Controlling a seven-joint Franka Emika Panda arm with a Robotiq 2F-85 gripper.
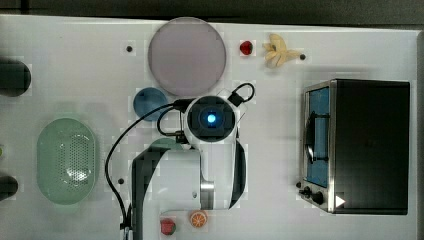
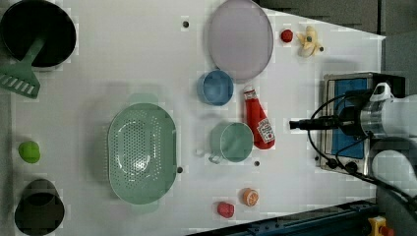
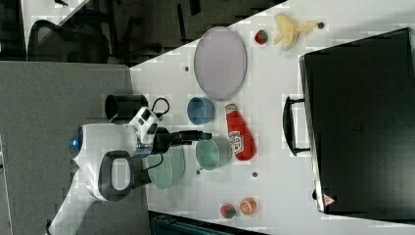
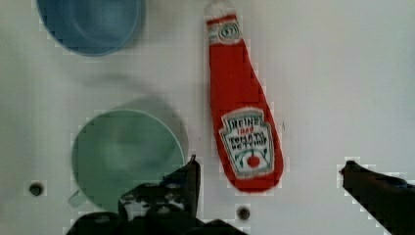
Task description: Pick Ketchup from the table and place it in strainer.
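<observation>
Ketchup — between parted fingers

The white table carries the strainer at nine o'clock in the left view, ketchup bottle centre, plate at twelve.

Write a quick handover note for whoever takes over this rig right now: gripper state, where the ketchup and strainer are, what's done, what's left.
Gripper: open, holding nothing, above the table near the Ketchup's base.
Ketchup: lying flat on the table, between the teal cup and the toaster oven, cap toward the blue cup.
Strainer: empty, beyond the teal cup on the left view's left.
Done: nothing grasped or moved.
Left: descend, grasp the Ketchup, lift, carry it to the strainer, release.
</observation>
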